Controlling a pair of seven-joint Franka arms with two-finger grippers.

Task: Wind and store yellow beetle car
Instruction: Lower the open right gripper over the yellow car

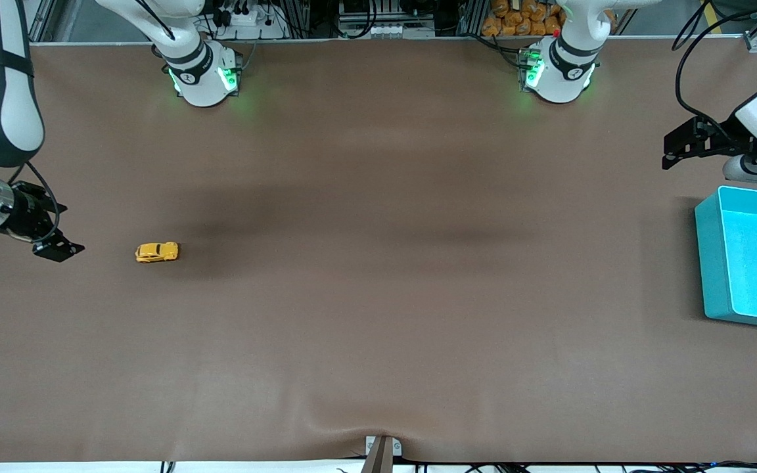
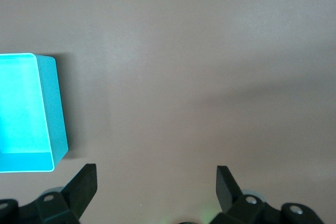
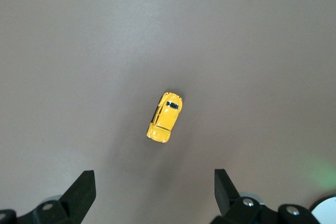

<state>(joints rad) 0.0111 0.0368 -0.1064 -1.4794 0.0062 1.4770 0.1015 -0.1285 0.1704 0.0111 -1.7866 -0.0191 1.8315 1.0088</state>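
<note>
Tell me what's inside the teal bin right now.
Nothing shows inside the teal bin: only its bare floor. One end runs out of view. The yellow beetle car sits on the table at the right arm's end.

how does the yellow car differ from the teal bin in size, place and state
The yellow beetle car is tiny; the teal bin is far larger. The car lies toward the right arm's end of the table, the bin toward the left arm's end. The car is a closed body; the bin is open-topped and empty. Both rest untouched.

A brown mat (image 1: 378,295) covers the whole table, softly lit with broad shadow bands. Along its robot-side edge run aluminium frame rails (image 1: 378,29), cables and orange items (image 1: 516,20).
</note>
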